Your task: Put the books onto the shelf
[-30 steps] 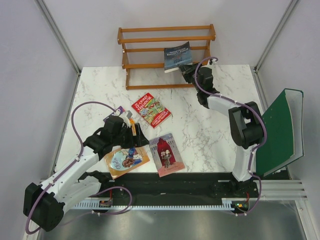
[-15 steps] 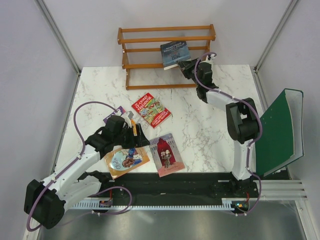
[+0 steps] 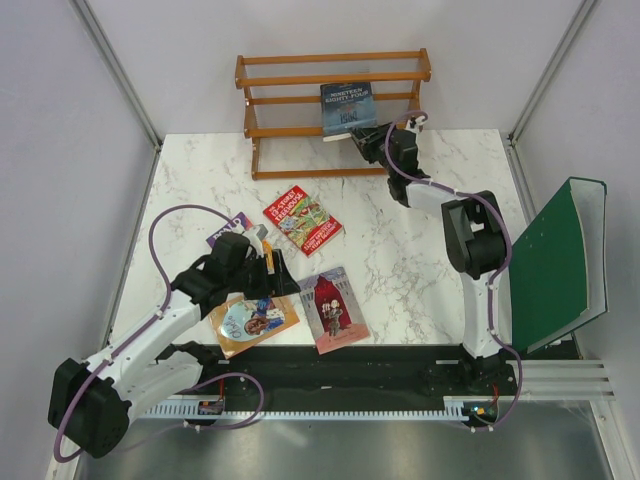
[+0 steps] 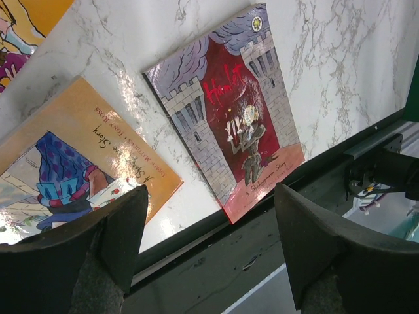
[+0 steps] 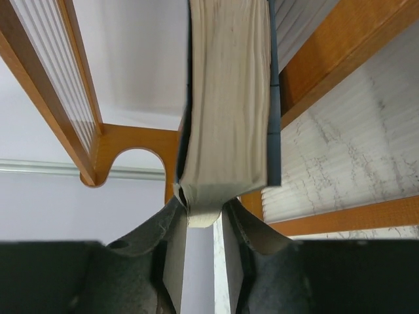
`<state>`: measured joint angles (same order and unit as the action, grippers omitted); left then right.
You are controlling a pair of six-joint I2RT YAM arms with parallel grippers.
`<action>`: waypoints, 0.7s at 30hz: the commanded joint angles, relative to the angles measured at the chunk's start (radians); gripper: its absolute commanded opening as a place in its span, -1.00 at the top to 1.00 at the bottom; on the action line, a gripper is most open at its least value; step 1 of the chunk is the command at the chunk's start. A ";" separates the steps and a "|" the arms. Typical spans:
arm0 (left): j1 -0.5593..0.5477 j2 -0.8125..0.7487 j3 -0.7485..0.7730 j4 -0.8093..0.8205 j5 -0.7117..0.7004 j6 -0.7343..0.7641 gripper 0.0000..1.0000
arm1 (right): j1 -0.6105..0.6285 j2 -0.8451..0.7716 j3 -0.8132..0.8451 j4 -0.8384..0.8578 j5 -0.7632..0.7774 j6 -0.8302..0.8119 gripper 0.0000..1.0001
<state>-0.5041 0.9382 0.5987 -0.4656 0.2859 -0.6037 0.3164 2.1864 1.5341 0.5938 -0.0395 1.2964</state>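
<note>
Book "Nineteen Eighty-Four" [image 3: 349, 108] at shelf [image 3: 300, 80], grasped by right claw [image 5: 201, 222]; left claw [image 4: 209, 199] released.

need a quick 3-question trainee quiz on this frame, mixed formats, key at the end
1. True or false: the left fingers are shut on a book.
2. How many books lie flat on the table?
3. Fill in: the book between the right fingers at the shelf is the ___ one.

Key
1. False: they stand open above the table.
2. Four: purple, red, orange, pink.
3. Dark blue.
</note>
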 commanded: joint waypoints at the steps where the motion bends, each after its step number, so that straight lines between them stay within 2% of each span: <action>1: 0.003 -0.013 -0.008 0.028 0.022 0.033 -0.67 | -0.008 0.006 0.031 0.098 -0.007 0.037 0.15; 3: 0.003 -0.013 -0.008 0.028 0.022 0.032 -0.67 | -0.008 0.004 0.021 0.095 -0.019 0.029 0.00; 4: 0.003 -0.016 -0.008 0.030 0.022 0.032 -0.68 | -0.008 0.003 0.017 0.093 -0.022 0.026 -0.17; 6: 0.001 -0.016 -0.007 0.028 0.021 0.030 -0.67 | -0.008 -0.007 0.001 0.092 -0.040 0.000 -0.37; 7: 0.002 -0.018 -0.005 0.028 0.021 0.031 -0.68 | -0.010 -0.011 -0.005 0.092 -0.046 -0.014 -0.56; 10: 0.003 -0.022 -0.002 0.028 0.015 0.030 -0.70 | -0.013 -0.036 -0.023 0.038 -0.089 -0.054 -0.78; 13: 0.003 -0.026 0.004 0.027 0.006 0.028 -0.75 | -0.025 -0.098 -0.109 0.003 -0.122 -0.085 -0.95; 21: 0.001 -0.022 -0.016 0.059 0.021 -0.008 -0.79 | -0.062 -0.374 -0.448 -0.191 -0.197 -0.255 -0.96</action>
<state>-0.5041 0.9272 0.5983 -0.4610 0.2897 -0.6044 0.2649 1.9785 1.2007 0.5022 -0.1738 1.1675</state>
